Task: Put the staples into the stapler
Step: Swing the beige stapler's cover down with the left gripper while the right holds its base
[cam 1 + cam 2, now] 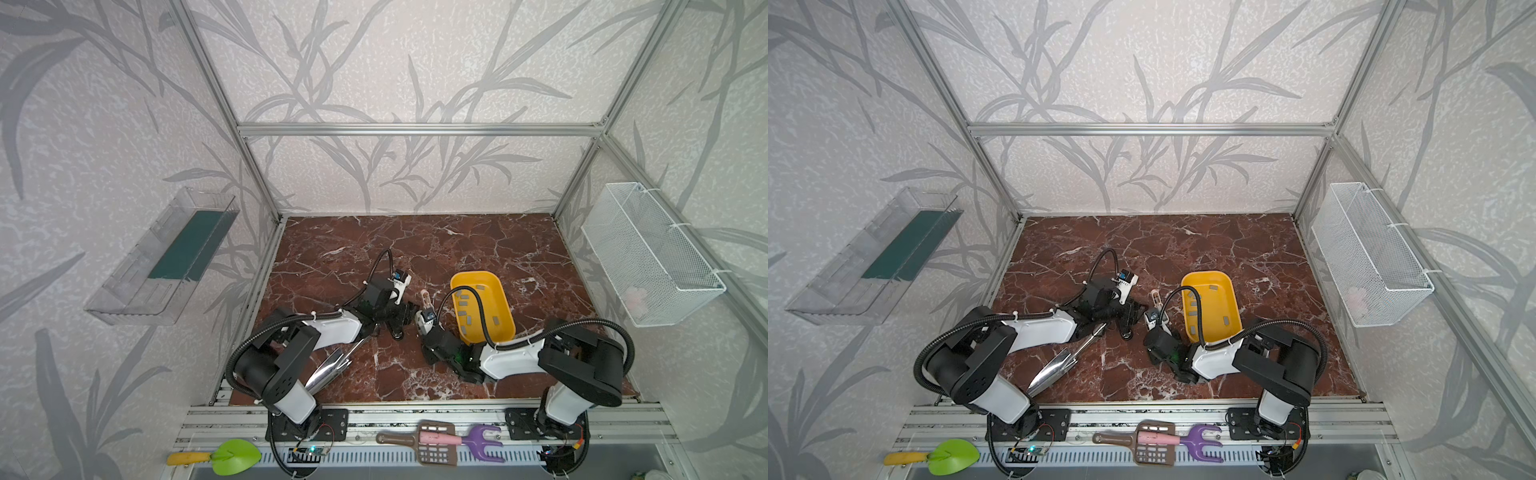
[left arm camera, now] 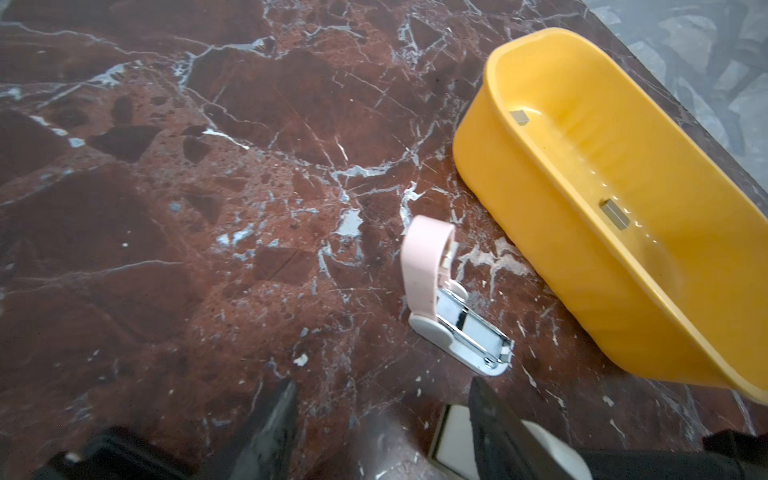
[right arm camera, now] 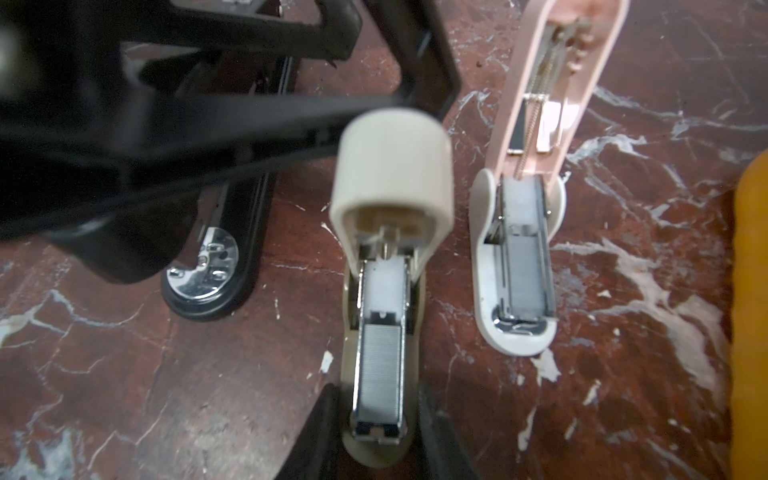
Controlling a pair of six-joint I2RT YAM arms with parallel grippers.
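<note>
Several staples (image 1: pixel 482 286): small grey metal strips, loose in the yellow plastic tub (image 1: pixel 494 301), in both top views.
Left gripper (image 2: pixel 382 382): left wrist view, jaws apart, just short of the opened pink plastic stapler (image 2: pixel 424 266).
Right gripper (image 3: pixel 378 399): right wrist view, clamped on the opened cream plastic stapler (image 3: pixel 390 166), more staples in its channel.

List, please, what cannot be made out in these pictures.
- Left fingers: cut off by the left wrist view's edge; the thing between them is blurred.
- Black stapler: right wrist view, magazine hidden by the blurred left arm.
- Staples in the tray: too small in both top views to count; a cable crosses them.
- Right fingers, around the beige stapler: cut off by the right wrist view's edge.
</note>
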